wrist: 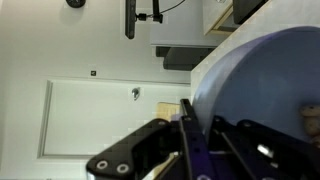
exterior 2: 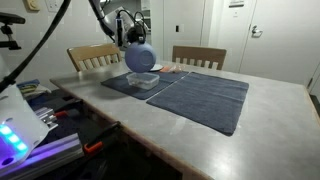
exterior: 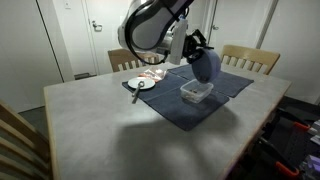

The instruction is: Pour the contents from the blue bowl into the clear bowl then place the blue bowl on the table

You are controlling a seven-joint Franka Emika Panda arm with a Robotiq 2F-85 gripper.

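Observation:
My gripper (exterior: 198, 50) is shut on the rim of the blue bowl (exterior: 208, 66), which is tipped on its side in the air. Directly below it the clear bowl (exterior: 197, 92) sits on the dark blue cloth (exterior: 185, 100). In an exterior view the tilted blue bowl (exterior 2: 140, 58) hangs just above the clear bowl (exterior 2: 146, 80). The wrist view is filled on the right by the blue bowl (wrist: 260, 90), its rim pinched between my fingers (wrist: 187, 125). Brown bits can be made out inside the bowls.
A white plate (exterior: 140, 84) with a dark utensil lies on the left part of the cloth. Wooden chairs (exterior: 250, 60) stand at the far side. A second dark cloth (exterior 2: 205, 100) lies beside the first. Equipment sits by the table edge (exterior 2: 30, 130).

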